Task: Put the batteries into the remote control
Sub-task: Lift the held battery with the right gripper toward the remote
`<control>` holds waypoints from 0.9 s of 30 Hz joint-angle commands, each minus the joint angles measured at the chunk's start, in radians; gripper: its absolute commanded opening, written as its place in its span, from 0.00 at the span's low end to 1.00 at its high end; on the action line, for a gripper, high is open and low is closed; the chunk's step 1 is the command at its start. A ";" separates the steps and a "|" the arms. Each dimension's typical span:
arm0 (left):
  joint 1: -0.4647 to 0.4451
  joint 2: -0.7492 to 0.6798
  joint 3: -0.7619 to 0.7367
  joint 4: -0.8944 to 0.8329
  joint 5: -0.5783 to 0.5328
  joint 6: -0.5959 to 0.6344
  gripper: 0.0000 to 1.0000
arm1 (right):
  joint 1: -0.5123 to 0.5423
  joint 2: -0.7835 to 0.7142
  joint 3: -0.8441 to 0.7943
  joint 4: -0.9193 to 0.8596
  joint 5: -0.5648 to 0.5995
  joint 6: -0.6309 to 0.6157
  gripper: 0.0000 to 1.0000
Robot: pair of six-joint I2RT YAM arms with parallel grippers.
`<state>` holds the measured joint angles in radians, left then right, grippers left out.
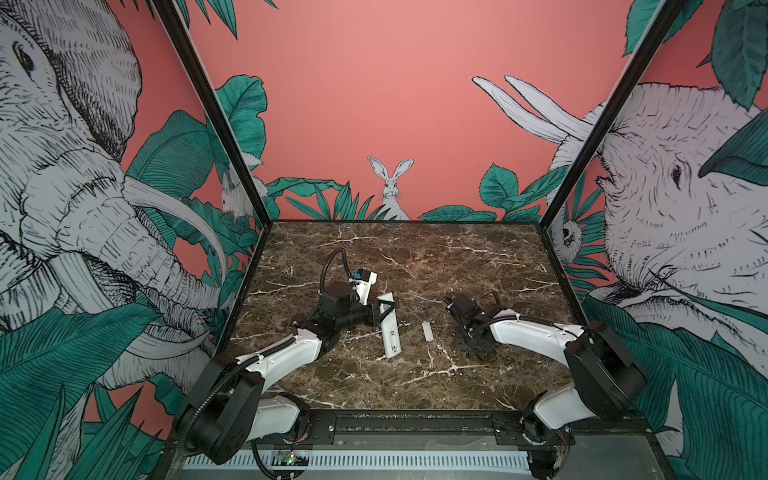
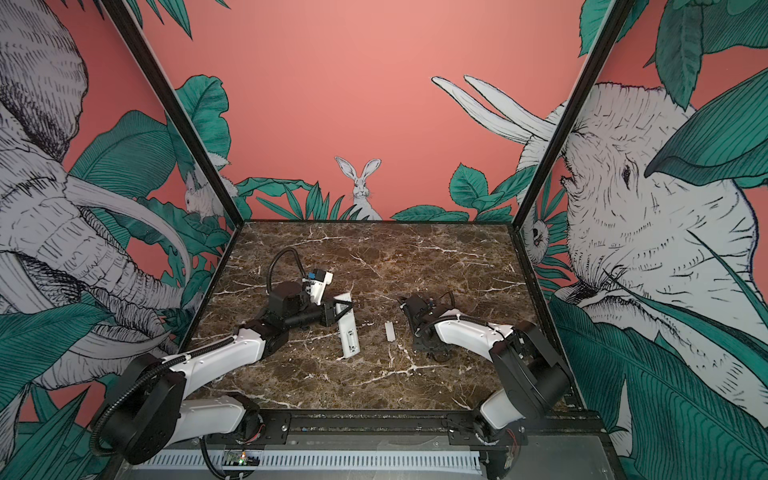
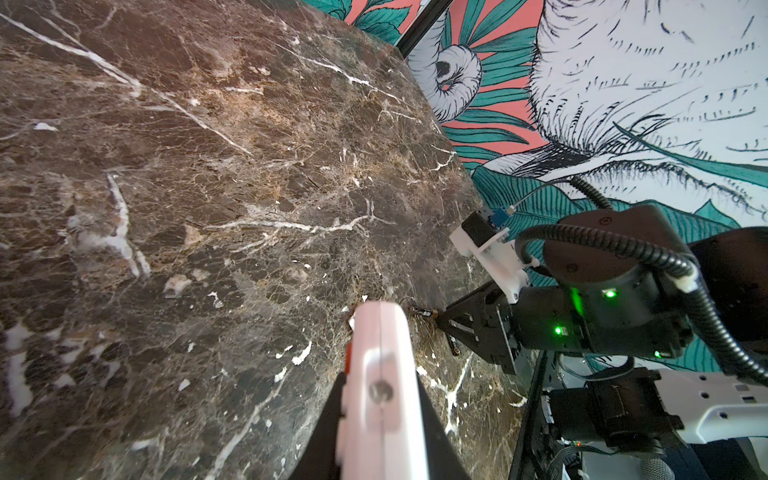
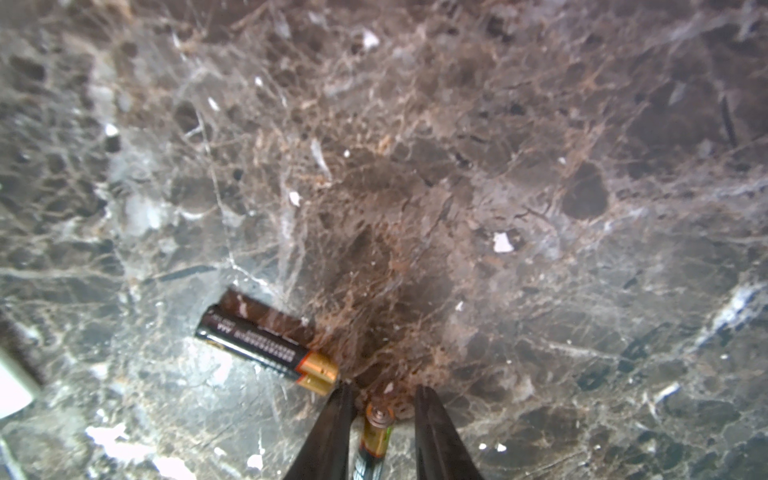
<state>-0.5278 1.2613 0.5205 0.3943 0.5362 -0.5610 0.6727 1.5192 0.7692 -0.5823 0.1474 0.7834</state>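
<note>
My left gripper [image 1: 384, 309] is shut on the white remote control [image 1: 390, 332], which hangs slanted above the marble in both top views [image 2: 348, 332]. In the left wrist view the remote control [image 3: 380, 395] stands edge-on between the jaws. My right gripper [image 4: 384, 432] is low over the marble and open. One of the batteries [image 4: 376, 432], black with a gold end, lies between its fingers [image 4: 436, 436], with a gap on one side. The second [image 4: 266, 340] lies just beside the fingertips. Both batteries [image 3: 422, 311] show small by that gripper [image 3: 440, 326] in the left wrist view.
A small white cover plate [image 1: 427, 331] [image 2: 390, 331] lies on the marble between the remote and the right arm. Printed walls close the table [image 1: 415, 386] on the left, back and right. A black rail runs along the front edge.
</note>
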 commanded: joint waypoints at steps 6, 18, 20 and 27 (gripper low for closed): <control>-0.006 -0.031 -0.018 0.012 -0.005 0.016 0.00 | 0.010 0.072 -0.095 0.011 -0.188 0.041 0.27; -0.006 -0.028 -0.016 0.013 -0.008 0.021 0.00 | -0.009 0.102 -0.106 0.000 -0.196 0.017 0.21; -0.006 -0.025 -0.016 0.014 -0.008 0.021 0.00 | -0.009 0.104 -0.107 0.001 -0.196 0.014 0.20; -0.006 -0.018 -0.009 0.016 -0.008 0.019 0.00 | -0.009 0.101 -0.100 -0.004 -0.196 0.005 0.17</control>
<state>-0.5304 1.2602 0.5148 0.3920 0.5304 -0.5495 0.6575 1.5234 0.7467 -0.5335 0.0593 0.7940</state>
